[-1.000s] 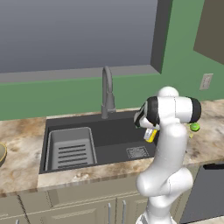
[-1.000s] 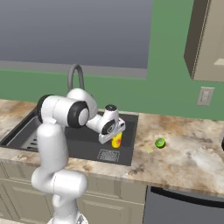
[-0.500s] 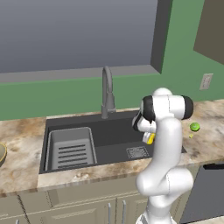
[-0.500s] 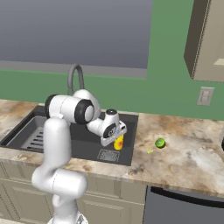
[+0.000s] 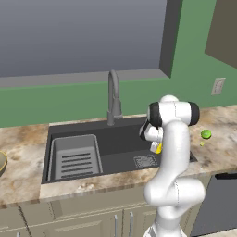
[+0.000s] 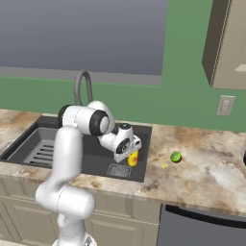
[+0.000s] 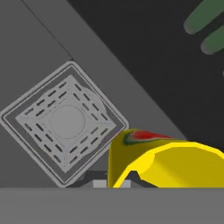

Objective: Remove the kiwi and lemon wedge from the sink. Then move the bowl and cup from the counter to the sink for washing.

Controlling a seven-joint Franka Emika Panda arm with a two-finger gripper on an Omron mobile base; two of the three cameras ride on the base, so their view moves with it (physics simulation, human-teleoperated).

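My gripper (image 6: 127, 151) is shut on the yellow cup (image 6: 133, 158), tilted, with the red mark on its side, just above the right end of the sink (image 6: 96, 161). In the hand view the cup (image 7: 170, 162) hangs beside the square drain (image 7: 65, 122). From the left base the cup (image 5: 158, 148) peeks out below the wrist, over the sink (image 5: 115, 141). The kiwi (image 6: 176, 156) and the lemon wedge (image 6: 165, 166) lie on the counter (image 6: 206, 178) right of the basin. The bowl (image 5: 1, 162) sits on the counter at the far left edge.
The gooseneck faucet (image 5: 113, 99) rises behind the basin's middle. A ribbed rack (image 5: 76, 157) fills the sink's left half. A wall outlet (image 5: 216, 86) and an upper cabinet (image 6: 226, 45) are at the right. A dark appliance front (image 5: 217, 203) sits below the counter's right end.
The gripper has carried the cup a little lower, closer to the drain. The arm's upper links have swung slightly, uncovering the kiwi in the left base view.
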